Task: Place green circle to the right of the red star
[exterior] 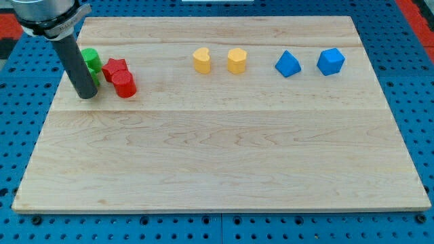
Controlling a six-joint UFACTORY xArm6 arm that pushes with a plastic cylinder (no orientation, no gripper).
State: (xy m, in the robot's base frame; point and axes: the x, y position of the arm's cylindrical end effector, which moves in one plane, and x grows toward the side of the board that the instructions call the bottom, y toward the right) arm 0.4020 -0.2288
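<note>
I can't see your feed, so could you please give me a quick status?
My tip at the board's left, beside the green circle block. Green circle left of the red star block. Red cylinder block touching the star.

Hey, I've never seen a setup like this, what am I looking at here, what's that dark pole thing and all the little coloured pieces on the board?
This is one camera picture of a wooden board resting on a blue perforated base. The dark pole is a robot arm's rod; it has no gripper and holds nothing, it only pushes blocks by sliding. My tip rests on the board at the view's left, just left of a red star and a red round block. A green block sits partly hidden behind the rod. Further right lie a yellow heart, another yellow block and two blue blocks.
</note>
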